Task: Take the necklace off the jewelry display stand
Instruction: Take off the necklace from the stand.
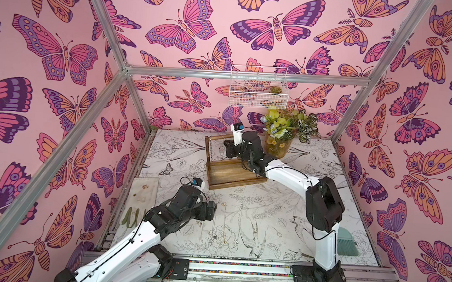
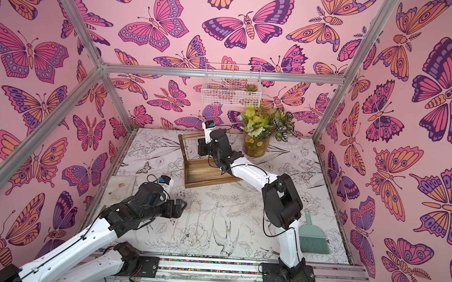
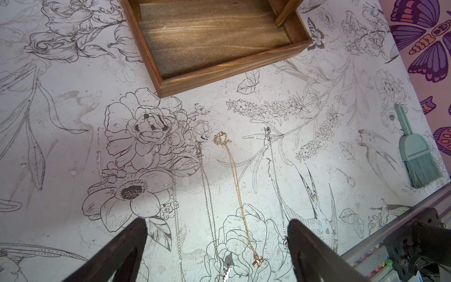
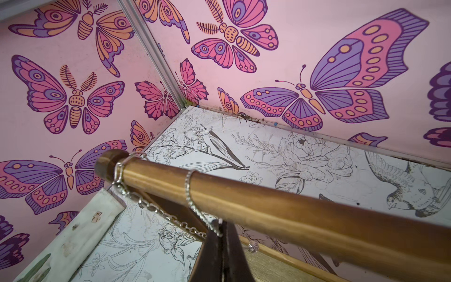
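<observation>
The brown wooden jewelry display stand [image 1: 233, 175] [image 2: 206, 173] sits at the back middle of the table; its tray base [image 3: 219, 44] shows in the left wrist view. A thin silver necklace [image 4: 189, 185] hangs over the round top bar [image 4: 280, 207], and a thicker link chain [image 4: 119, 171] loops the bar's end. My right gripper [image 4: 220, 228] [image 1: 228, 148] is just under the bar, shut on the thin necklace's hanging strand. My left gripper [image 3: 217, 222] [image 1: 213, 208] hovers open over several necklaces laid flat on the table, one gold [image 3: 234, 175], the others silver [image 3: 205, 183].
A glass vase of flowers [image 1: 277, 148] stands to the right of the stand, close to the right arm. A white wire basket [image 1: 258, 89] hangs on the back wall. A teal hand brush [image 2: 313, 237] lies at the right edge, a pale cloth [image 1: 145, 193] at the left.
</observation>
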